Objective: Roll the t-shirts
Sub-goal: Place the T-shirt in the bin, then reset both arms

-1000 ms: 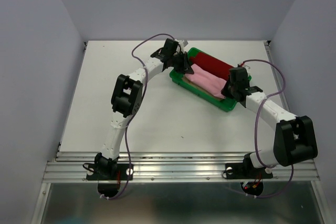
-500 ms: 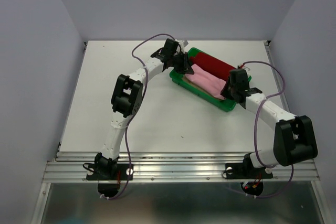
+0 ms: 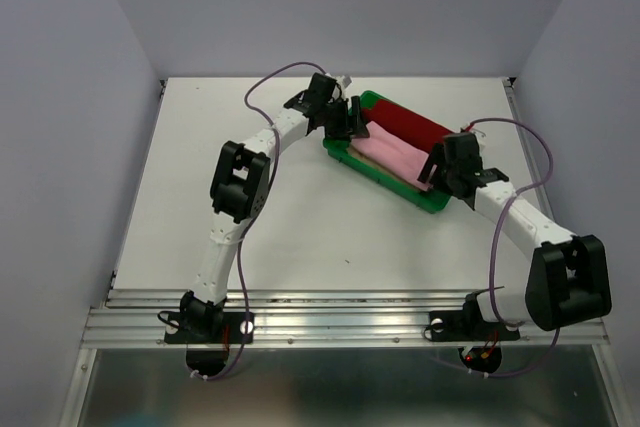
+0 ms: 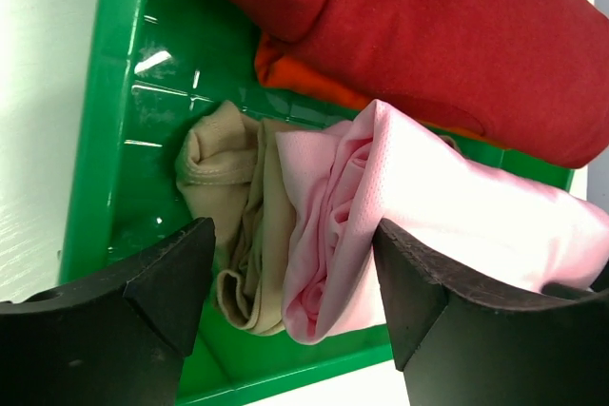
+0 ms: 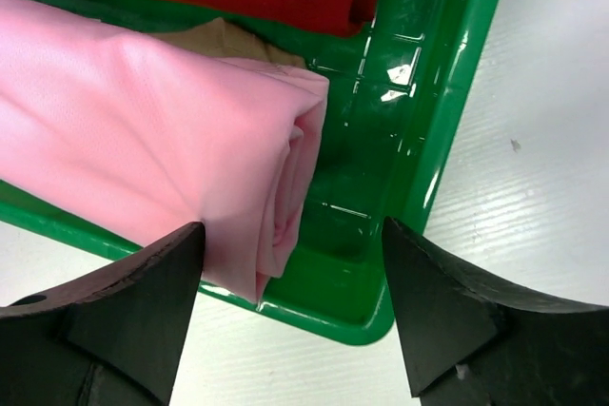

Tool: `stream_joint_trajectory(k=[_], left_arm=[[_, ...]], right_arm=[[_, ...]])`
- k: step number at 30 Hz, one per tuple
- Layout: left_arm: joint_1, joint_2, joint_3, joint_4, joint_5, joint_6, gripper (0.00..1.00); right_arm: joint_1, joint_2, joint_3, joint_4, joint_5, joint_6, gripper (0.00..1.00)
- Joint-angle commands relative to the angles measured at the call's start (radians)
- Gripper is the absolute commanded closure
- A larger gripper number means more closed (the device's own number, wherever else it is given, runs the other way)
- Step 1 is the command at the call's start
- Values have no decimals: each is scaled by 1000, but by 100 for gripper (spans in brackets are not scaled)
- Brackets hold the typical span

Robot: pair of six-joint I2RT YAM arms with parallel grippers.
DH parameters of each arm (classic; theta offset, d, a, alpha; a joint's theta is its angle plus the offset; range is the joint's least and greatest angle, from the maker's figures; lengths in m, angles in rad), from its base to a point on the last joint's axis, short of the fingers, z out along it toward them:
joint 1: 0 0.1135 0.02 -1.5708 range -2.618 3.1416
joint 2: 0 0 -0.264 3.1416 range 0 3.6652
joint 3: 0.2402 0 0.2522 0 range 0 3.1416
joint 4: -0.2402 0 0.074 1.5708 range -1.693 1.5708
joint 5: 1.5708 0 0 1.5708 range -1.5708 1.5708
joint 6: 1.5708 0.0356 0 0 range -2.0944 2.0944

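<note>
**Left gripper** [image 4: 295, 278], over the left end of the green tray [image 4: 105, 121]: I have its jaws spread wide and clamped on nothing. A second ago they stood nearly together. The spiral end of the light pink t-shirt [image 4: 457, 216] lies between them, and neither finger appears to touch it.

**Right gripper** [image 5: 290, 273], over the tray's right end: it opened at the same moment. Its jaws are well apart and empty, straddling the other end of the pink roll.

**Light pink t-shirt:** rolled, and lying lengthwise inside the tray against its near long wall. The roll keeps its shape with no grip on it.

**Dark red t-shirt** [image 4: 447, 35]: also rolled, along the tray's far long wall and touching the pink one.

**Beige t-shirt** [image 4: 224, 168]: lying along the tray's length under the pink roll and showing at both its ends. I cannot tell how neatly it is rolled.

**Table** [image 3: 200, 127]: no cloth lies outside the tray in the overhead view.

**Reading:** I take the paired release to mean the pink roll has been set down and let go. With at least four shirts in the tray, counting an orange one under the dark red one, I judge the task close to done. What remains is to lift both arms straight up from the tray. The main risk is a fingertip catching the loose outer fold at the left end and unwinding the roll.
</note>
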Motion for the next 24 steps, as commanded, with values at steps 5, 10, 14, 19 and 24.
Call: stream_joint_trajectory(k=[5, 10, 14, 19, 24], left_arm=[[13, -162, 38, -19, -106, 47, 23], [14, -231, 41, -22, -147, 56, 23], [13, -263, 26, -1, -135, 49, 26], [-12, -250, 1, 21, -89, 37, 100], [-39, -217, -51, 60, -42, 27, 100]], right_arm=[[-8, -108, 101, -120, 80, -31, 16], [-8, -145, 148, -148, 87, -37, 16], [-8, -138, 171, -144, 60, -31, 42], [-8, -29, 199, -88, -18, -16, 99], [-19, 68, 187, -27, -63, -11, 99]])
